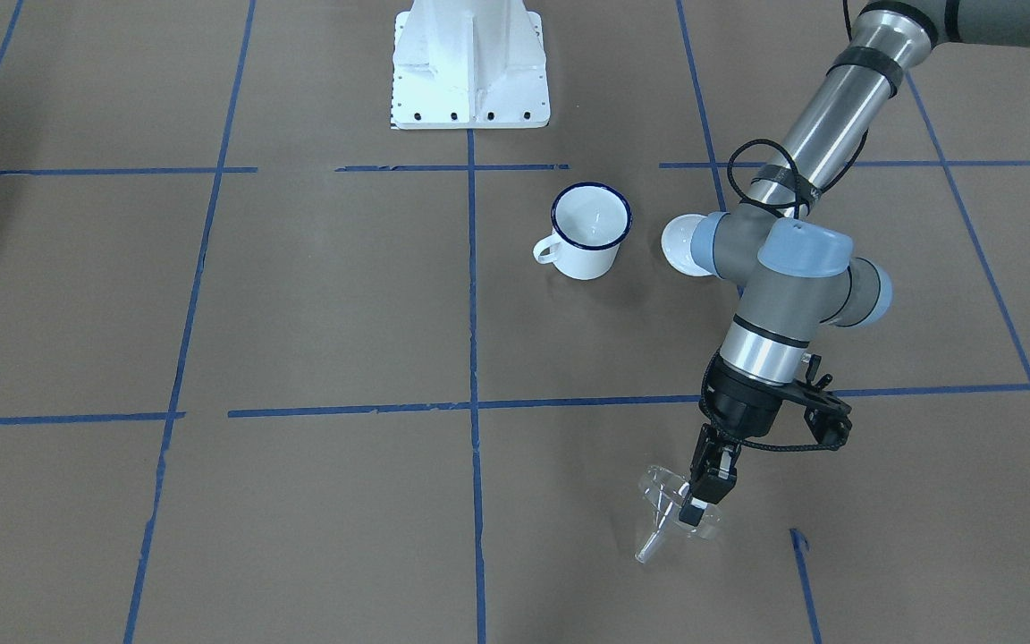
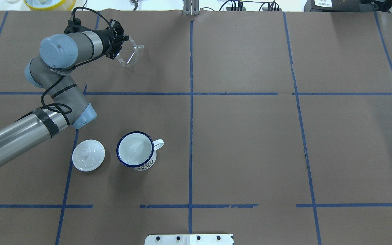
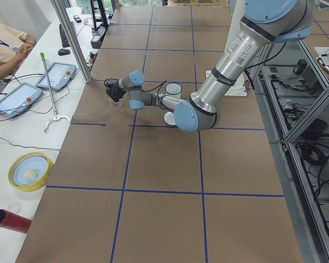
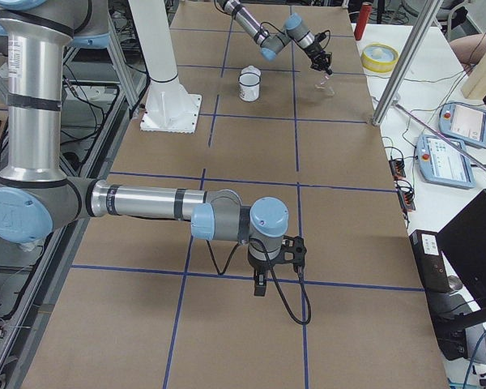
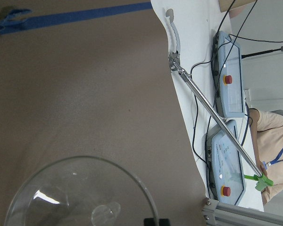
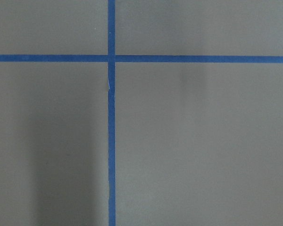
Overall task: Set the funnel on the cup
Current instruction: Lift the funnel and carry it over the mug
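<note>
Left gripper closed on rim of clear plastic funnel, well apart from white blue-rimmed enamel mug. Right gripper: shown in exterior right view only; jaws open.

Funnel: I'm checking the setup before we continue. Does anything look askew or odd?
The funnel is tilted, spout pointing sideways, pinched at its rim by the left gripper, well apart from the upright cup. Nothing looks spilled.

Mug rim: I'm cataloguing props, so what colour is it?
Dark blue, on the white mug; it shows best in the overhead exterior view.
</note>
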Controlling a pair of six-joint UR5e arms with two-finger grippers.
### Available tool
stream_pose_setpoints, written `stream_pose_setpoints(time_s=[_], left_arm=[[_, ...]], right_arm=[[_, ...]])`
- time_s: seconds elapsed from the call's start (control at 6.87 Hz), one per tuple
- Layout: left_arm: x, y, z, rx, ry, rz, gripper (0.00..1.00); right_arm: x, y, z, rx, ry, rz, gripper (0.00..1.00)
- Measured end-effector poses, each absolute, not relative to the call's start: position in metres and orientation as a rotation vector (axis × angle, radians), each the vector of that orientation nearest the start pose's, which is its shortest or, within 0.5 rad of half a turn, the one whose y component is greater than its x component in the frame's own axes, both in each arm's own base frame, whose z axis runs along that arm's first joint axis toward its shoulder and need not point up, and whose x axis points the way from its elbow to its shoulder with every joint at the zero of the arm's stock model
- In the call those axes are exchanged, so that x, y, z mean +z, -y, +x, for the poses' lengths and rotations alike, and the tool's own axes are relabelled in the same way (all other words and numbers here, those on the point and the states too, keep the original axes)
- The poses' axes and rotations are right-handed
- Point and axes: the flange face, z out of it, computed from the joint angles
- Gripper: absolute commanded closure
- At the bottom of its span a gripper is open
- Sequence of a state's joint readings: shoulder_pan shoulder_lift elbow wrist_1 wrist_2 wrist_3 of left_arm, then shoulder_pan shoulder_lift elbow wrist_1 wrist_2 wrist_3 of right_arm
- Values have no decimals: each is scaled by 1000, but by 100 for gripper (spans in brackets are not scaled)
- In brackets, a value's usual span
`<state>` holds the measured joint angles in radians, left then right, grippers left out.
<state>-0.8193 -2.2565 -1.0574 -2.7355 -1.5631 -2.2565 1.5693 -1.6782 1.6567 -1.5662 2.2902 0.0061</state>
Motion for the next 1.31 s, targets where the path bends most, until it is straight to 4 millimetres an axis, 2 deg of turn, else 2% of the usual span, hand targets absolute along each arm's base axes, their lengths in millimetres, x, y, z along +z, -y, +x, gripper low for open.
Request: stream_pose_setpoints(time_s=[0.29,0.44,0.58,0.73,1.02,1.16,1.31], left_arm=[[313,660,409,-1258,-1497,126,100],[287,656,398,-1255,-1478,121,100],[260,642,390,-1232,-1433,75,100],[236,621,380,-1204,-1380,26,100],[185,566,354,-1152,-1201,-19,100],[166,530,356,-1122,-1099,-59,100],[157,500,370,-1098,-993,-102,100]], right_arm=[[670,445,67,10,719,-19,0],[670,445,67,10,719,-19,0],[670,445,67,11,719,-19,0],[670,445,67,10,719,-19,0],[670,445,67,10,719,-19,0],[670,445,67,10,719,-19,0],[670,445,67,10,719,-19,0]])
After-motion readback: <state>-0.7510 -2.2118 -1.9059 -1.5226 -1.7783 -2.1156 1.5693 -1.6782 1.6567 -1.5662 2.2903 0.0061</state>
